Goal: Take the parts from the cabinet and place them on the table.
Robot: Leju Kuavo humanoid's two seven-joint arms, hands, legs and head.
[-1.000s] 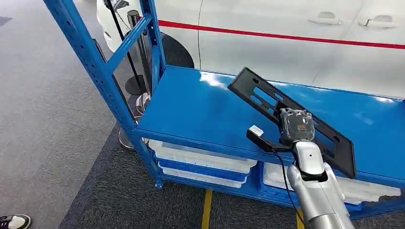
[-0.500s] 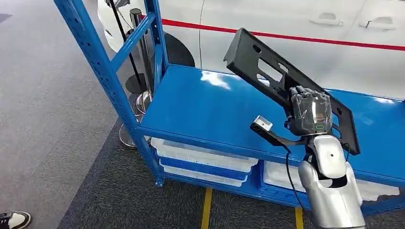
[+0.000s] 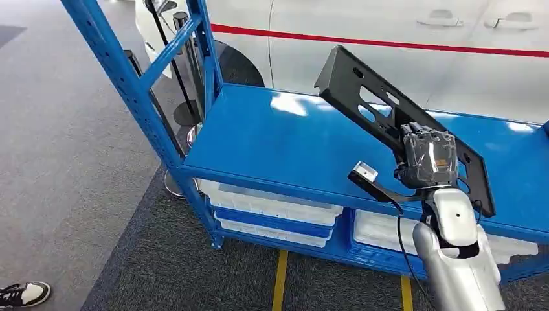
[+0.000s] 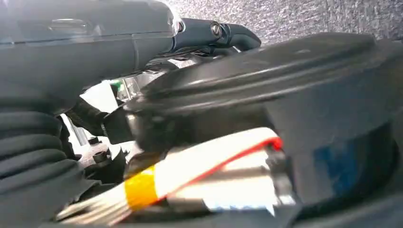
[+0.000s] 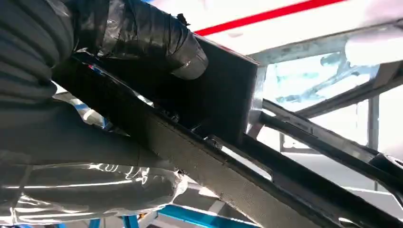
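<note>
A long black frame part (image 3: 362,91) with cut-outs hangs tilted above the blue cabinet shelf (image 3: 278,142), its far end raised toward the white car. My right hand (image 3: 427,159), wrapped in clear film, grips the part near its lower end, over the shelf's front right area. In the right wrist view the dark fingers (image 5: 138,33) curl over the edge of the black part (image 5: 223,109). My left hand (image 4: 57,61) appears close up in the left wrist view, and how its fingers lie is unclear.
White trays (image 3: 272,207) sit on the level under the shelf. A blue upright post (image 3: 123,84) stands at the cabinet's left corner, with a black stanchion (image 3: 184,65) behind it. A white car (image 3: 388,26) is behind the cabinet. A person's shoe (image 3: 22,295) is at the lower left.
My right hand has lifted the black part off the shelf and tipped its far end upward. The hand has risen and moved slightly right.
</note>
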